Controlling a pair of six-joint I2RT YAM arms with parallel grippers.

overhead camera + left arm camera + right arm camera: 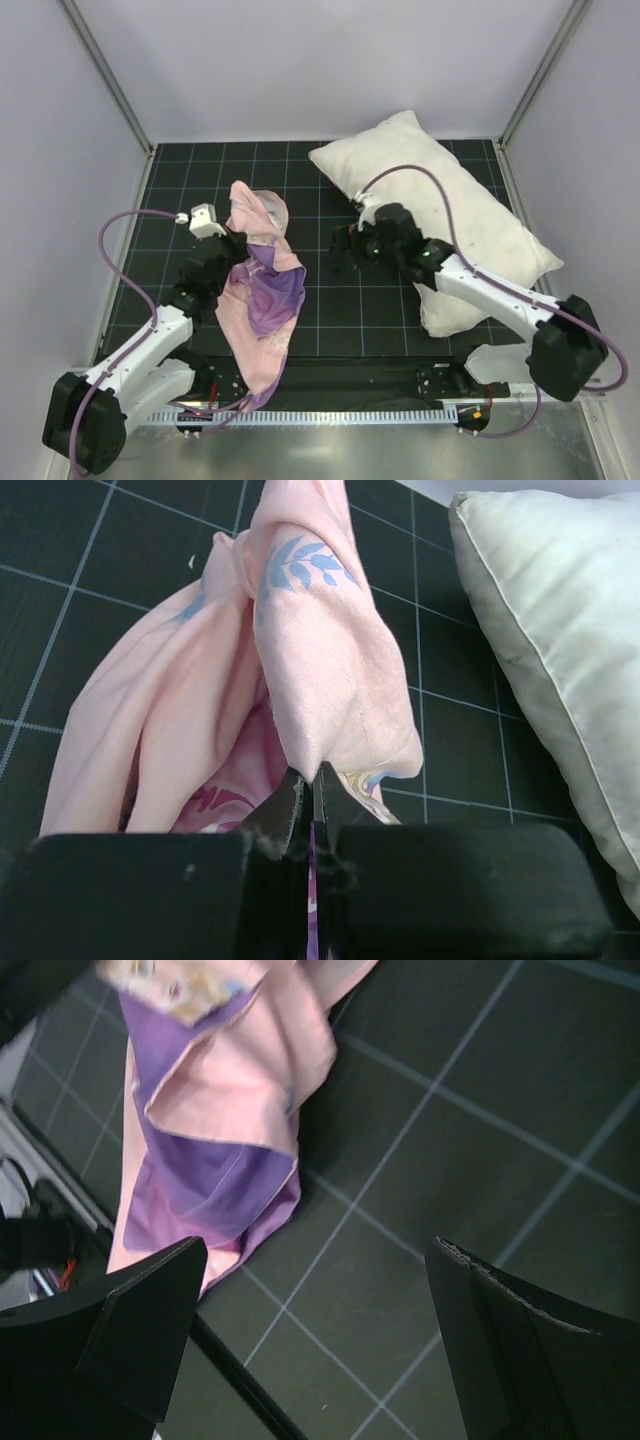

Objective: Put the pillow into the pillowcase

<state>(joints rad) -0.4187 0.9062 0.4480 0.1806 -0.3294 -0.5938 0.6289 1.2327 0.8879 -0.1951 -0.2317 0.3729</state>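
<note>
While my left claw (pixel 308 792) is pinched tight on a fold of the case (pixel 262 300), held up left of centre, my right claw (pixel 315 1290) hangs wide open, empty; the pillow (pixel 450 215) lies far right. I judge both soft and light: grip the pillow by a corner

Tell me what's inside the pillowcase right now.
Nothing visible: the pillowcase hangs limp and bunched from the left gripper, and the pillow lies apart, outside it. Folds hide its deeper interior.

No writing, brand, number or sign can be read in any view; the pillowcase (pixel 262 300) carries only printed pictures.
</note>
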